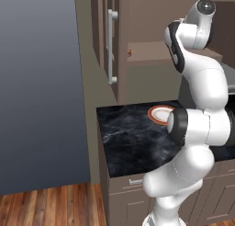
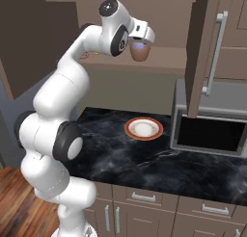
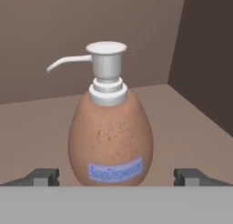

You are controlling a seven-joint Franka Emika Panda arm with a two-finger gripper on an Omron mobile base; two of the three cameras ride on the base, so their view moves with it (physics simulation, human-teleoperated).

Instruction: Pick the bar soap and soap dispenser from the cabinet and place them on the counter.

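**Reaching into the cabinet, jaws spread at the soap dispenser**

My gripper (image 3: 116, 176) is up inside the cabinet (image 2: 159, 19), jaws released wide, 2 fingertips (image 3: 43, 176) flanking the soap dispenser (image 3: 110, 136) without touching it. Dispenser stands upright on the inner shelf (image 2: 164, 60), white pump spout pointing left in the hand view, blue label facing me. Bar soap (image 1: 130, 53) sits on the same shelf, near the open door (image 1: 111, 41). Below, a plate (image 2: 144, 128) rests on the counter (image 2: 116, 159), beside the microwave (image 2: 210, 130).
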